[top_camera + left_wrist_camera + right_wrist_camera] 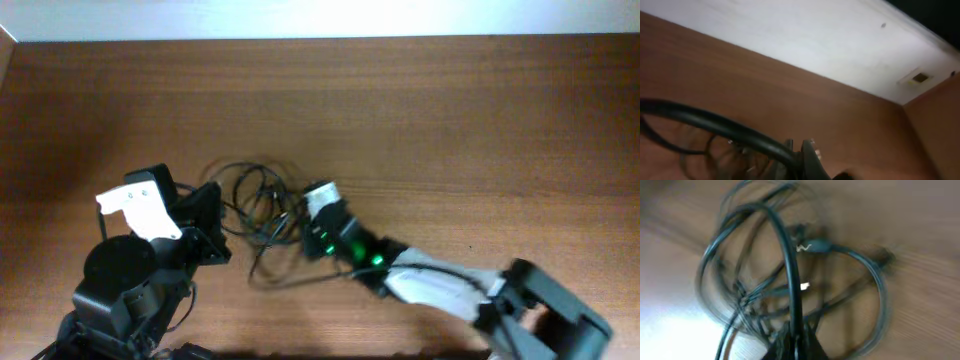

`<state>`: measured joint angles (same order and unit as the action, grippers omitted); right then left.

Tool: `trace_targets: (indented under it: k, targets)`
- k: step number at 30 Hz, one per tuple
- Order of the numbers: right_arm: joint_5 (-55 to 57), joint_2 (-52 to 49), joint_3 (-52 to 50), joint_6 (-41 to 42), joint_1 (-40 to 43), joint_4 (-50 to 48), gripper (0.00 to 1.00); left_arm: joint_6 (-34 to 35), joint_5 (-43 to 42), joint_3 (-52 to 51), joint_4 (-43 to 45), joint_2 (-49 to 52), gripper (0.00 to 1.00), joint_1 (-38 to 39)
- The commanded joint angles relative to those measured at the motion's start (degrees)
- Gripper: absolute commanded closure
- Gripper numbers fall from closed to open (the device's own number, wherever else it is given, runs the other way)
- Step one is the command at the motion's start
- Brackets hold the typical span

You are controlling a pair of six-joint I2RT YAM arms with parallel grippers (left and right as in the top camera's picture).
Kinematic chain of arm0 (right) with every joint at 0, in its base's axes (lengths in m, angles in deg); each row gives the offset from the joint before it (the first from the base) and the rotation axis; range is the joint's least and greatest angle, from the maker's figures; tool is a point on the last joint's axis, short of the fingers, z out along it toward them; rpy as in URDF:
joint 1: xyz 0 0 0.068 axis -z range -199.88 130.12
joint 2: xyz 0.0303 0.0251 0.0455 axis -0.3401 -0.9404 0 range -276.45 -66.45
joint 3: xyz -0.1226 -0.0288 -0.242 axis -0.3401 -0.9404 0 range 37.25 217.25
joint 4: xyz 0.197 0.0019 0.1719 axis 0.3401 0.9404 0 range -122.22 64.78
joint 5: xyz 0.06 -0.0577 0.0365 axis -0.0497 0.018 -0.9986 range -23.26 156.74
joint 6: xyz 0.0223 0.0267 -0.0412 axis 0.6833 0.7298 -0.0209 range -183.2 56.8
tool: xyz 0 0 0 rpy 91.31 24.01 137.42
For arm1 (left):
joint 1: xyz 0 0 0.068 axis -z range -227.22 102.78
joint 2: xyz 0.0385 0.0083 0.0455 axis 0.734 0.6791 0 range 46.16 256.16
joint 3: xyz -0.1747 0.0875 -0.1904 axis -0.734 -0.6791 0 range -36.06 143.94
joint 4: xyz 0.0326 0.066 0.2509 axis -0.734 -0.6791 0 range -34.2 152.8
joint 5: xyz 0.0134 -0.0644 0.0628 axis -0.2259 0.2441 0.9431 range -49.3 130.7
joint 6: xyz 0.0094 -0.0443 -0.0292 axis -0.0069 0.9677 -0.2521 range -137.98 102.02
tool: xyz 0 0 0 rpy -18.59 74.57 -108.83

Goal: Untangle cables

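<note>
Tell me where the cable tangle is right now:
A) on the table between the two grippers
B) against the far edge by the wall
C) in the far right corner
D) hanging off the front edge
A: the overhead view shows the cables bunched on the table, with the left gripper on one side and the right gripper on the other.
</note>
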<state>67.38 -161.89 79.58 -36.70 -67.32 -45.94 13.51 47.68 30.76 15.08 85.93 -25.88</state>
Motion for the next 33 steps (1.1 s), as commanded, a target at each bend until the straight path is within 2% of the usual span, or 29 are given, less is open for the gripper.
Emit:
trace_targets:
  k: [1,4,6,8,10,12,13,16,18,19,20,21,22,24,25,27,29,30,31,32,33]
  targets:
    - [1.57,12.57,0.17,-4.76,11.72,10.97,0.96,-3.06,7.45,0.79,-8.04,-1.70,1.00,-0.15]
    - [1.60,25.75,0.17,-12.00,26.53,21.59,0.96,-3.02,10.45,0.79,-16.85,-1.70,1.00,-0.15]
    - [1.60,29.99,0.17,-12.79,36.76,26.93,0.96,-1.27,14.88,0.79,-20.09,-1.70,1.00,-0.15]
    - [1.53,30.10,0.17,-12.76,44.92,31.93,0.96,8.52,25.77,0.79,-25.29,-1.70,1.00,-0.15]
    - [1.60,30.10,0.17,-12.76,49.48,34.95,0.96,22.36,36.24,0.79,-32.74,-1.70,1.00,-0.15]
    - [3.67,30.10,0.17,-12.55,51.98,35.45,0.96,29.64,41.07,0.79,-37.38,-1.70,1.00,-0.15]
    - [8.63,29.88,0.17,-9.94,54.93,37.27,0.96,31.28,42.97,0.79,-38.97,-1.70,1.00,-0.15]
    - [8.79,28.11,0.13,-6.47,61.59,38.42,0.96,31.32,48.19,0.79,-38.69,-1.70,1.00,-0.15]
    - [-3.74,27.41,0.13,-6.08,63.67,38.12,0.96,31.30,49.16,0.74,-35.91,-1.68,1.00,-0.13]
    - [-14.12,27.41,0.13,-6.78,62.99,37.70,0.96,31.26,47.71,0.66,-32.87,-1.55,1.00,-0.13]
    - [-29.70,27.43,0.13,-12.81,60.52,37.53,0.96,31.23,41.31,0.66,-26.62,-0.63,0.90,-0.13]
    - [-35.67,27.45,0.13,-14.34,57.86,37.99,0.96,31.26,35.65,0.66,-22.75,0.79,0.76,-0.13]
    - [-39.78,27.45,0.13,-14.29,54.01,38.69,0.96,31.23,30.82,0.66,-19.89,2.89,0.63,-0.13]
    - [-40.94,27.45,0.13,-14.25,44.52,38.25,0.96,31.17,21.81,0.66,-15.89,10.38,0.25,-0.13]
    - [-40.98,27.47,0.13,-14.25,42.27,37.48,0.96,29.46,18.23,0.66,-14.78,13.66,0.18,-0.13]
    - [-44.02,27.65,0.24,-14.29,38.32,34.12,0.96,21.73,6.51,0.66,-9.92,22.77,0.00,-0.13]
    - [-51.76,27.74,4.07,-14.27,38.88,30.77,0.90,10.99,-4.68,0.66,-1.92,26.93,0.00,-0.13]
    - [-52.78,27.74,8.48,-14.25,39.26,30.86,0.86,1.68,-12.66,0.66,2.80,27.76,0.01,-0.13]
    - [-51.98,27.74,13.20,-14.25,39.26,30.84,0.76,-7.06,-20.50,0.66,5.33,27.78,0.01,-0.13]
    - [-49.51,27.74,17.90,-14.03,39.26,31.54,0.59,-11.89,-24.92,0.66,5.70,27.78,0.01,-0.13]
    - [-44.15,27.74,23.50,-14.10,39.26,35.87,0.51,-13.20,-25.38,0.66,5.03,27.78,0.01,-0.13]
